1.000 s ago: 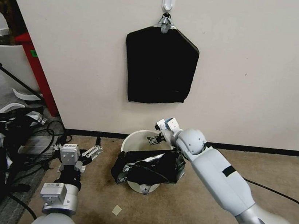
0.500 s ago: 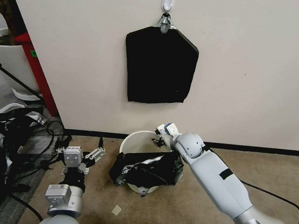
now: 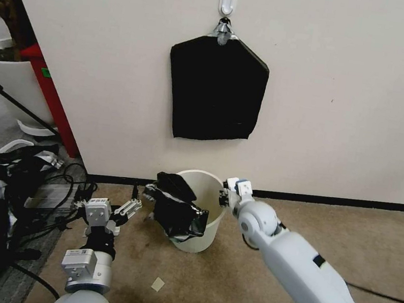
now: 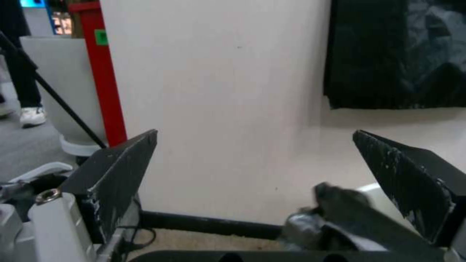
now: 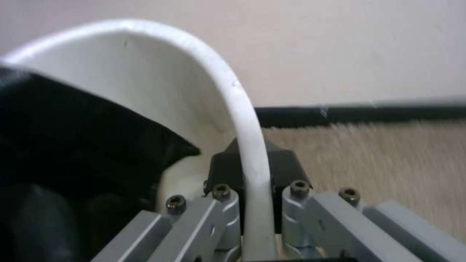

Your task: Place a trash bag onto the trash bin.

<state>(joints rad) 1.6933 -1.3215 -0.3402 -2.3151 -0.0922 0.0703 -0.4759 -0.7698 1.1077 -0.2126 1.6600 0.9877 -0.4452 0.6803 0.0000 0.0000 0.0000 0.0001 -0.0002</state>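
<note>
While the right hand (image 3: 224, 197) pinches the trash bin (image 3: 201, 231) by its rim, upright against the wall, the trash bag (image 3: 174, 207) droops over the bin's near-left edge. Left hand (image 3: 127, 206) waits open beside it: best grab the bag's hem and stretch it round.

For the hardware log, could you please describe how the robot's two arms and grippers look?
Both arms have smooth white and silver-grey shells with rounded joints. The right arm's shell carries a small black patch. The left gripper has flat, black, wedge-shaped fingers on white mounts; the right gripper shows grey linkages with dark screws.
</note>
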